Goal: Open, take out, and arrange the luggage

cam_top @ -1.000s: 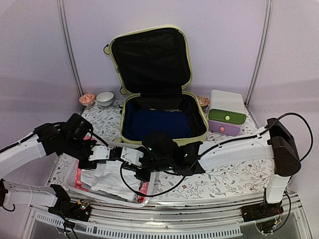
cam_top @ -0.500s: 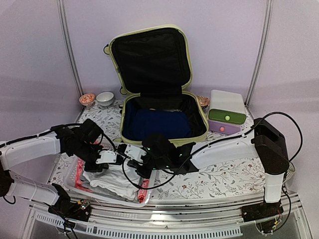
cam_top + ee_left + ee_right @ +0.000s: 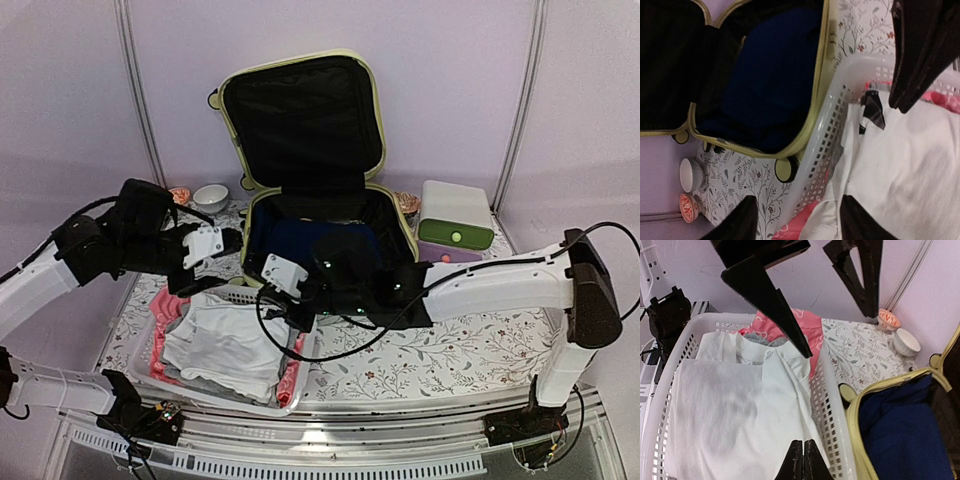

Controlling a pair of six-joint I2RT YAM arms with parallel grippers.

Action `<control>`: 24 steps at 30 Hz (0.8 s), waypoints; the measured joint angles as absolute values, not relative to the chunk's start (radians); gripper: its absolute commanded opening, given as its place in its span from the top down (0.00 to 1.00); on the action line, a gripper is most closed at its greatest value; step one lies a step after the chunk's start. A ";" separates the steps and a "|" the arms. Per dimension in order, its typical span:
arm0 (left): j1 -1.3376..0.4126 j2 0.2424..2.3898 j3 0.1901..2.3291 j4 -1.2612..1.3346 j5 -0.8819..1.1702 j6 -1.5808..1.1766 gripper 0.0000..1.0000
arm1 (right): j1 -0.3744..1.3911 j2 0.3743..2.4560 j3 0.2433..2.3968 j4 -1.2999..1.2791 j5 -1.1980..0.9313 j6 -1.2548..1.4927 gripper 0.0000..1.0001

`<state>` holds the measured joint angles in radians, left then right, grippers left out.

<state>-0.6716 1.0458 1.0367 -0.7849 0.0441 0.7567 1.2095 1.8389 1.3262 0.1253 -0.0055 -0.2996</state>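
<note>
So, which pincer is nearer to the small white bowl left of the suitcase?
Left. The left pincer, open, hangs above the basket's far rim, in front of the white bowl. The right pincer, shut, is over the basket's right side, farther away.

Floral-patterned table (image 3: 450,365) carries the open luggage (image 3: 300,120), a white basket (image 3: 235,297), small bowls (image 3: 211,197) and a drawer box (image 3: 456,225)

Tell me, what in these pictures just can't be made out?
- Top view: the near rim of the luggage and the purple drawer are partly behind the right arm.
- All views: whatever lies under the blue cloth in the luggage is covered.
- Right wrist view: lower layers of the basket hide under the white garment; only pink and grey edges show.
- Top view: the pattern on the red bowl is too small.
</note>
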 measured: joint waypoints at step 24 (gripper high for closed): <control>-0.717 1.269 1.268 -0.513 -0.204 0.129 0.05 | 0.946 1.439 1.147 -0.047 0.006 -0.528 0.01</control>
